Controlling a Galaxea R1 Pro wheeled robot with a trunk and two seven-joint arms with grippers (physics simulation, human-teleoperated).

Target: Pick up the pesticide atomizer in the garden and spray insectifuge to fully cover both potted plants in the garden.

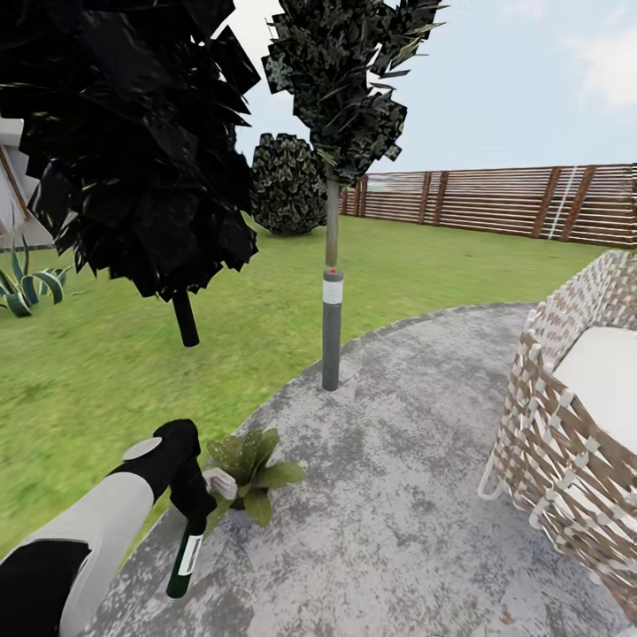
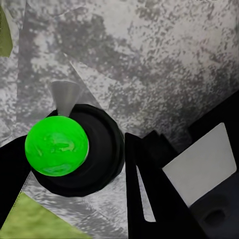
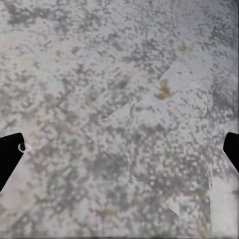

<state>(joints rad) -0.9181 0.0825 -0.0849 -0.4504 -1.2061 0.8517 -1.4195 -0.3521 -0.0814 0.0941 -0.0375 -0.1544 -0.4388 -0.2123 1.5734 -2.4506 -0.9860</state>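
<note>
Your left gripper [image 1: 196, 511] is clamped on the pesticide atomizer [image 1: 186, 557], holding it just beside a potted plant [image 1: 252, 469] at the patio [image 1: 398, 460] edge. Left wrist view adds its green top [image 2: 56, 145]. Right wrist view has the right gripper [image 3: 122, 149] spread wide over bare paving.

This is a home garden, outdoors under an open sky. A green lawn [image 1: 265, 310] surrounds a round grey paved patio [image 1: 398, 495]. A brown slatted wooden fence [image 1: 513, 205] closes it at 1 o'clock. Trees [image 1: 332, 292], a bush [image 1: 287, 184] and a wicker chair [image 1: 575, 416] at 3 o'clock confirm it.
</note>
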